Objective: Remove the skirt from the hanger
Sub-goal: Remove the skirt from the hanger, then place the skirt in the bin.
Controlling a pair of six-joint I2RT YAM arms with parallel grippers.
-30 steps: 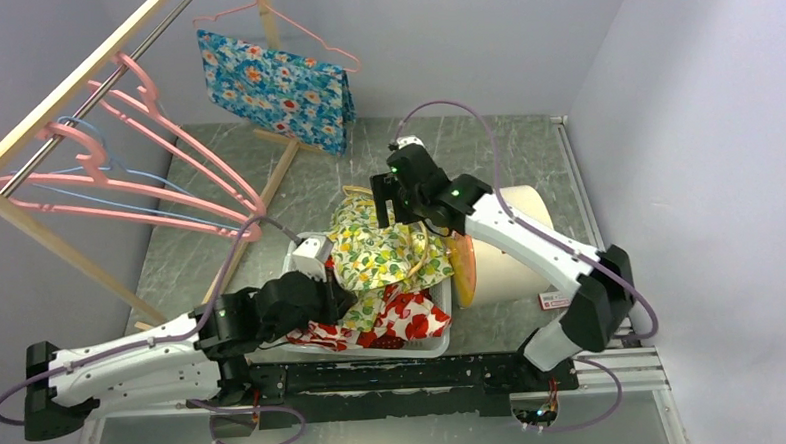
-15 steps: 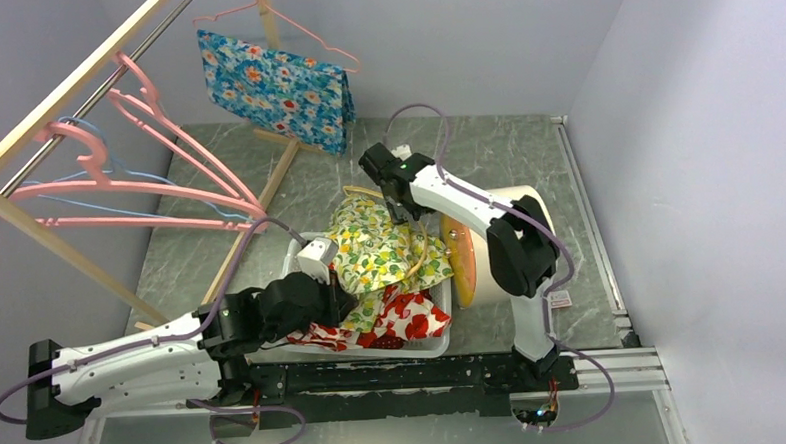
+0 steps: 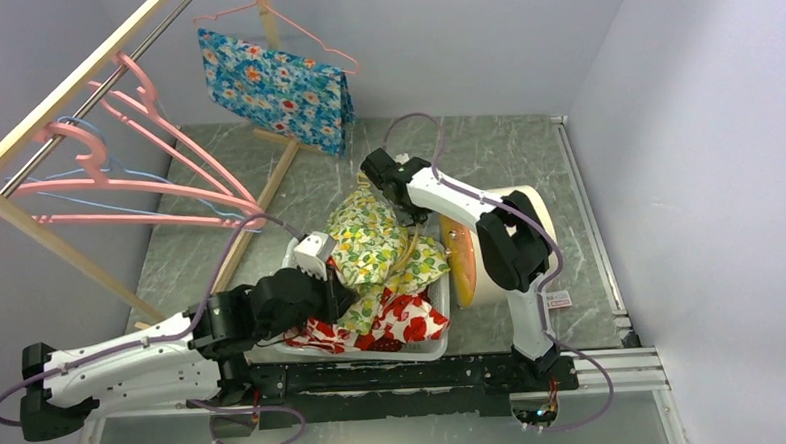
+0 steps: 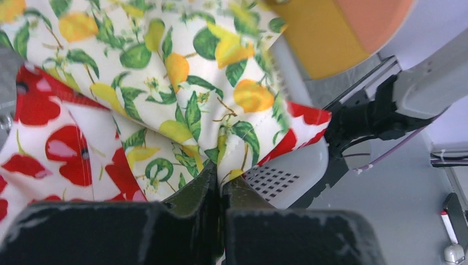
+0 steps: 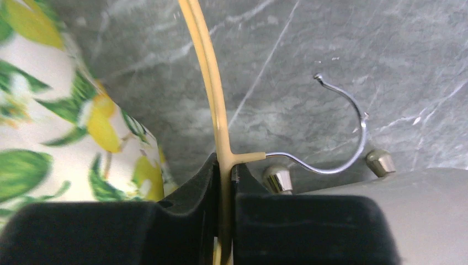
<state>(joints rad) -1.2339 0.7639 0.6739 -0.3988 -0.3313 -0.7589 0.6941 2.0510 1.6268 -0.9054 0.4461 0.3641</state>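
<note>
right fingers [image 5: 212, 172]: clamped narrow on the hanger [image 5: 205, 66], right at the neck where the wire hook [image 5: 353, 130] branches off. A firm pinch!
left fingers [image 4: 211, 181]: pressed together on a fold of the skirt [image 4: 182, 72], lemon print bunching out just above the tips.
skirt: heaped over the white basket [image 3: 395, 353] mid-table, rising to a peak toward the right arm, its far end beside the right fingers.
hanger: cream plastic, its bar running down alongside the skirt in the overhead view; how much of it sits inside the fabric, I can't tell.
basket: also holds a red-flowered cloth [image 3: 405, 322], lying under the skirt at the near side.
table [image 3: 511, 147]: grey marble look, showing behind the hook in the right wrist view.
behind: a wooden rack [image 3: 73, 84] carrying pink hangers [image 3: 143, 85], and a blue floral garment [image 3: 273, 87] hanging at the back.
</note>
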